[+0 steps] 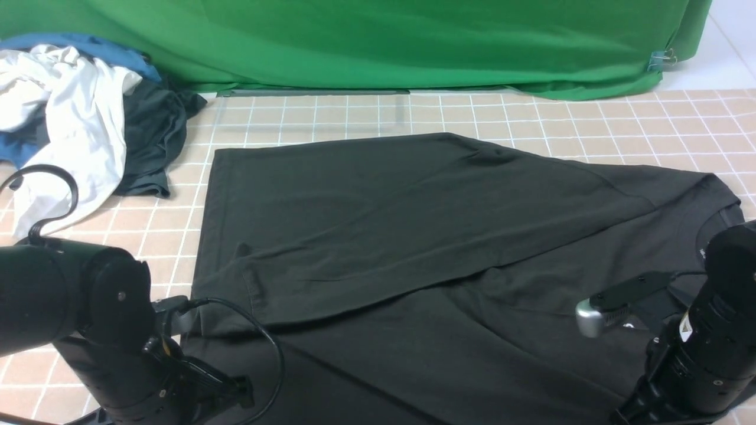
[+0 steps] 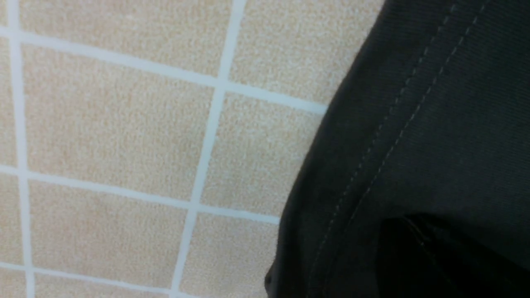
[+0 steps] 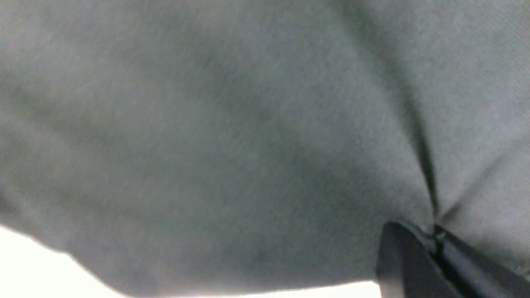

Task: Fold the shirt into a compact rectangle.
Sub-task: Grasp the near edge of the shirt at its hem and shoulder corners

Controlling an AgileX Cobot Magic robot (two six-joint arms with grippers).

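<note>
Right wrist view: right hand [image 3: 432, 238], mostly cut off, pinches blurred shirt [image 3: 248, 145].

The shirt [image 1: 384, 224] lies spread across the counter [image 1: 531, 115]; a clothes pile [image 1: 71, 106] sits far left, before the backdrop [image 1: 384, 41].

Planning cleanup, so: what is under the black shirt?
The shirt lies on the peach tiled mat, which shows beside and beyond it. Whether anything else sits beneath cannot be seen; the cloth covers it.
</note>
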